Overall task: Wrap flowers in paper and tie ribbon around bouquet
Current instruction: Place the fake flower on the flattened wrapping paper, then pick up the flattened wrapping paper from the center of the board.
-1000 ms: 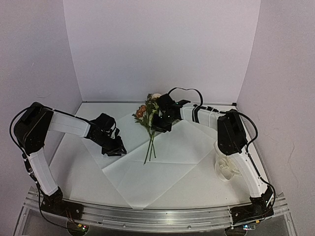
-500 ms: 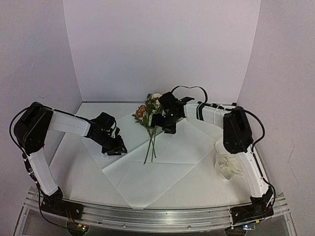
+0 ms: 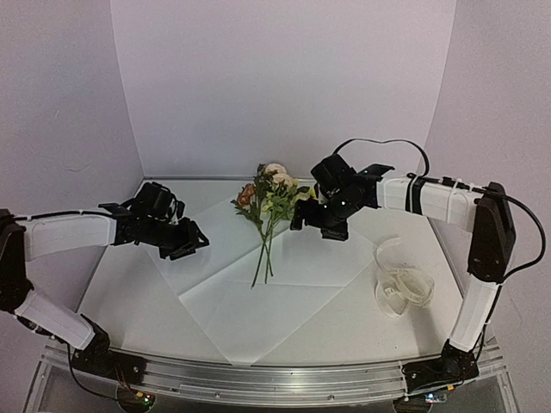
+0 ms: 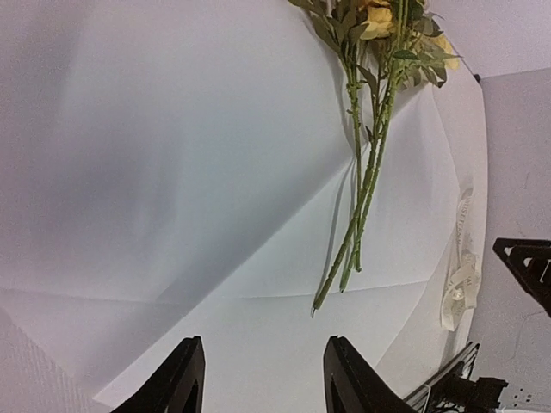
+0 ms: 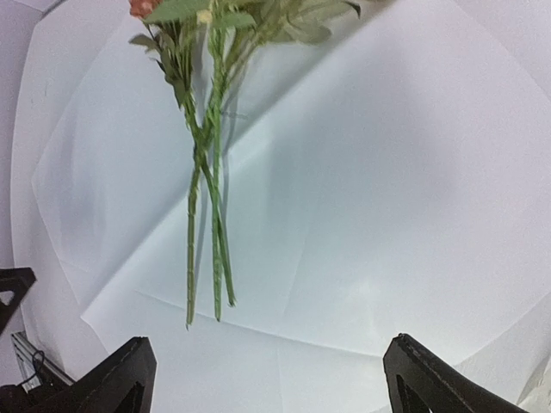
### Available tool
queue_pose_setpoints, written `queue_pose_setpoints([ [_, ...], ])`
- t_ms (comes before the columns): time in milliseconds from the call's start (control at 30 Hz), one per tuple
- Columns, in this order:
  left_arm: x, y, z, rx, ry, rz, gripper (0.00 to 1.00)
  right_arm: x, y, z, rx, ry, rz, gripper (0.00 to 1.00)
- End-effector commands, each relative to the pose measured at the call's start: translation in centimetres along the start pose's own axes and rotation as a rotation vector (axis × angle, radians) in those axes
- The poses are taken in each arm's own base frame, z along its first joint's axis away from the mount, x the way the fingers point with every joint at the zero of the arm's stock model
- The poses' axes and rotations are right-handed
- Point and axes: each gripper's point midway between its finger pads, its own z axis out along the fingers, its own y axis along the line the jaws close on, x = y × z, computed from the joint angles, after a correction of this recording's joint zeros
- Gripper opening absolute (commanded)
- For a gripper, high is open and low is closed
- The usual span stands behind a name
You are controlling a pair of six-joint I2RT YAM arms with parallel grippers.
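Just now the right tool (image 3: pixel 314 225) has let go of the flowers (image 3: pixel 269 206). A second ago it sat pressed in among the leaves below the blooms, and now it has drawn back to their right with its fingers spread wide and nothing between them. The left tool (image 3: pixel 188 244) has also eased apart and lifted off the left part of the paper (image 3: pixel 258 310); its wrist view shows a clear gap between its fingers and the flower stems beyond. I take this to mean the laying-down step is finished and the wrapping has not begun, since the sheet lies flat with no edge folded over. The flowers rest on the far half of the paper, blooms at its far corner and stems running toward the near edge. They lie between the two tools, just beside the right one and well apart from the left. The ribbon (image 3: pixel 403 288) lies in a loose heap on the counter (image 3: pixel 120 301), just off the paper's right corner, untouched. Next, one side of the sheet probably has to be picked up and brought over the stems.
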Motion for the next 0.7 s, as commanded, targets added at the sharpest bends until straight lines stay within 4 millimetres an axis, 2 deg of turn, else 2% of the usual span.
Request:
queue_pose_setpoints([
  [0,3.1,5.1,-2.2,-0.121,-0.039,-0.179,0.51,2.5,0.0,-0.8,-0.042,-0.010,0.022,0.96],
  [200,6.5,8.4,-2.9,-0.124,-0.041,-0.304,0.54,4.8,1.4,-0.3,-0.069,0.001,-0.029,0.96],
  [333,7.8,9.8,-3.0,-0.104,-0.065,-0.376,0.55,5.6,1.7,0.2,-0.076,0.018,-0.037,0.95],
  [467,8.4,9.9,-2.4,-0.066,-0.057,-0.379,0.57,6.8,2.1,0.1,-0.088,0.032,-0.035,0.95],
  [667,8.5,9.3,-1.3,-0.038,-0.023,-0.338,0.62,9.3,1.6,-0.7,-0.100,0.036,0.021,0.95],
])
